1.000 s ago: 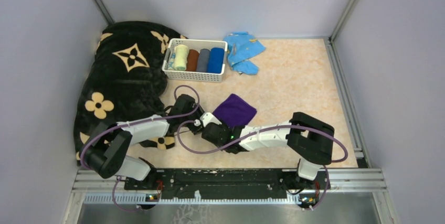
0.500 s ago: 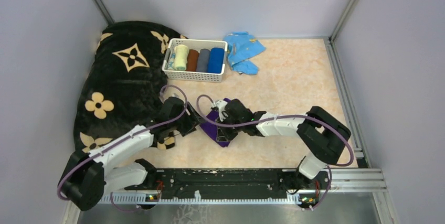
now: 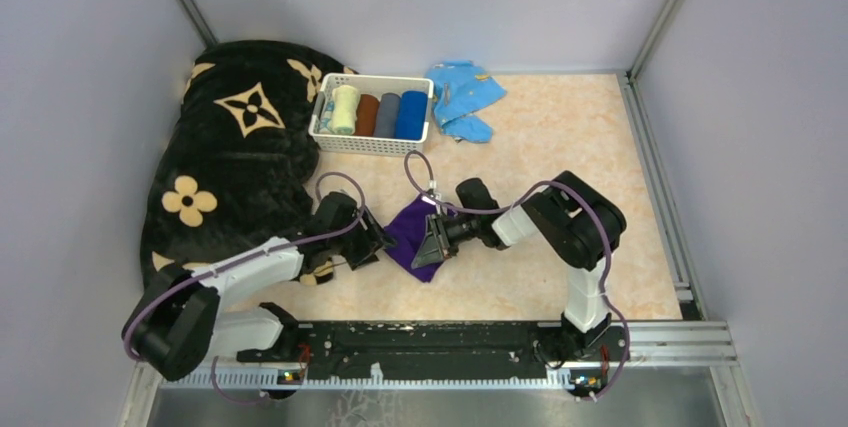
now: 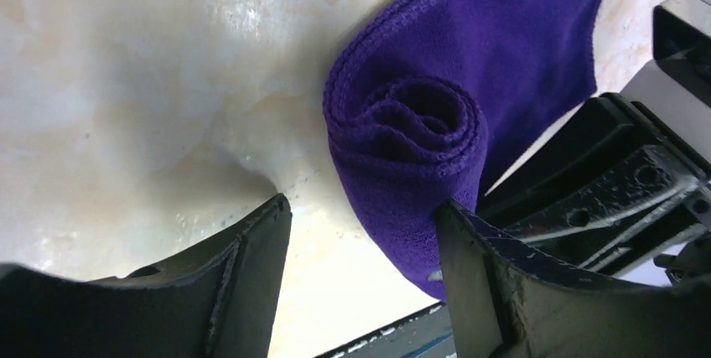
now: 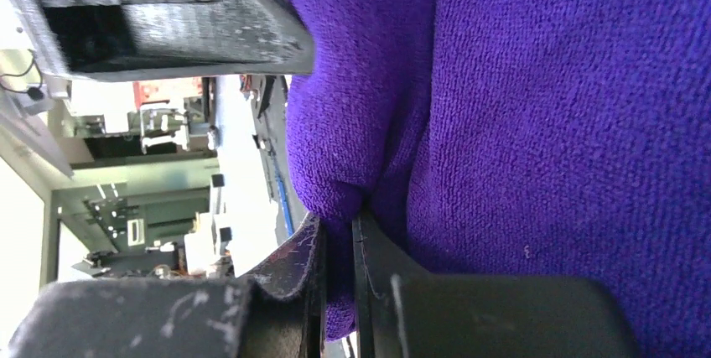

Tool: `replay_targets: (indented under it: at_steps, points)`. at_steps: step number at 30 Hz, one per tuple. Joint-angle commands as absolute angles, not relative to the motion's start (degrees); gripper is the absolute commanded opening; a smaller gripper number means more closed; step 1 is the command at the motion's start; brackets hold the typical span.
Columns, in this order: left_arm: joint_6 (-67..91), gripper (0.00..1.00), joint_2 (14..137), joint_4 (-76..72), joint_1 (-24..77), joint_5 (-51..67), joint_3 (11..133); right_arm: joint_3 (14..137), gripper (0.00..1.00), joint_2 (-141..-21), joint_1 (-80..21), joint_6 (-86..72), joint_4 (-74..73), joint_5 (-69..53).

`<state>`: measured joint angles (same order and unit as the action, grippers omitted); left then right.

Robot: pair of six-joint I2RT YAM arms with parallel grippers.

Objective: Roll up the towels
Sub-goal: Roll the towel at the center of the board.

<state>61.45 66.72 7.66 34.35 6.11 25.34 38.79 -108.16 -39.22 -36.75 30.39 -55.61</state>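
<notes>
Between right fingers (image 5: 381, 274), pinched purple towel (image 5: 545, 123)

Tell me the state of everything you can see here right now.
Purple towel: partly rolled, on the table.
Right tool: shut on a fold of the purple towel.
Left tool: open, at the towel's rolled end.
Basket: holds five rolled towels.
Black blanket: bunched up.
Blue cloth: crumpled beside the basket.

Inventory by kind
1 purple towel (image 3: 408, 230), 5 rolled towels (image 3: 378, 115) in 1 basket (image 3: 372, 146), 1 black blanket (image 3: 235, 157), 1 light blue cloth (image 3: 463, 92).
</notes>
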Motion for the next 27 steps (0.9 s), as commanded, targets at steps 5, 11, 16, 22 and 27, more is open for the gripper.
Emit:
replay_targets:
  at_steps: [5,11,16,22,27]
  points:
    - [62.86,0.62,76.29,6.78,33.60,4.55,29.13,43.30,0.16,-107.36,-38.53,-29.27,15.13,-51.27]
    - [64.30,0.59,78.68,7.40,33.40,4.31,27.49,45.12,0.45,-95.51,-39.32,-20.97,1.90,-37.09]
    - [64.60,0.59,78.99,8.49,33.40,3.76,27.50,48.28,0.51,-85.51,-46.58,-14.44,-7.94,-18.46]
    - [64.46,0.59,79.19,9.41,33.40,3.43,28.02,48.92,0.62,-79.89,-60.32,-7.58,-11.08,8.14]
    - [64.27,0.59,79.58,9.62,33.40,3.60,28.21,49.49,0.63,-80.97,-69.75,-1.91,-8.73,20.87]
